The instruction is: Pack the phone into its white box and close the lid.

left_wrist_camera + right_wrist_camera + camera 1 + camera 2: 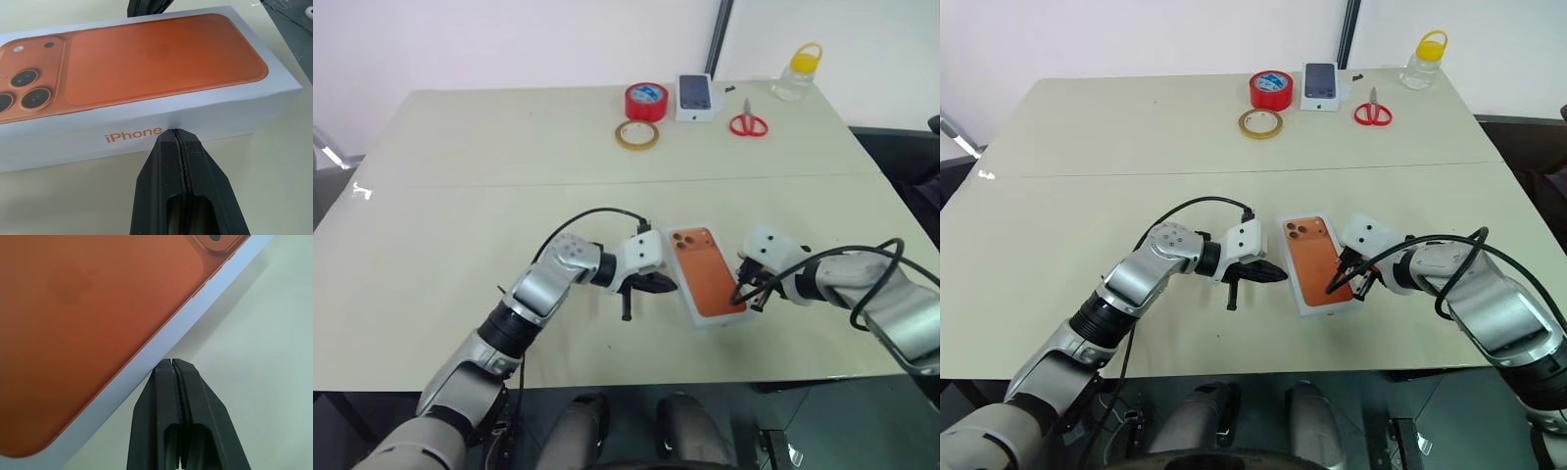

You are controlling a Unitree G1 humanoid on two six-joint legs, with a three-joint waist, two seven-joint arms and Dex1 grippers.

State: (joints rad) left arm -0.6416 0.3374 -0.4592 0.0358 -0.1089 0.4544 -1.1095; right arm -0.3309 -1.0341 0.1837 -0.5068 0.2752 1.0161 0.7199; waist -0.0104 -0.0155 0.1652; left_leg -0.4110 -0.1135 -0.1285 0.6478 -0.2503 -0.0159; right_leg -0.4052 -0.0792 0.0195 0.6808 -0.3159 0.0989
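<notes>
The lid (703, 272), white with an orange phone picture on top, lies flat on the table near its front edge. It sits down over the white box, whose tray is hidden under it. The phone is hidden. My left gripper (672, 286) is shut, its tips against the lid's left long side by the "iPhone" lettering (133, 134). My right gripper (741, 299) is also shut, and its tips rest at the lid's right long edge (161, 345), about midway along it. Neither gripper holds anything.
At the table's far side are a red tape roll (646, 101), a tan tape ring (636, 135), a small white box picturing a dark phone (695, 96), red scissors (748, 124) and a clear bottle with a yellow lid (800, 70). The table's front edge runs just below the lid.
</notes>
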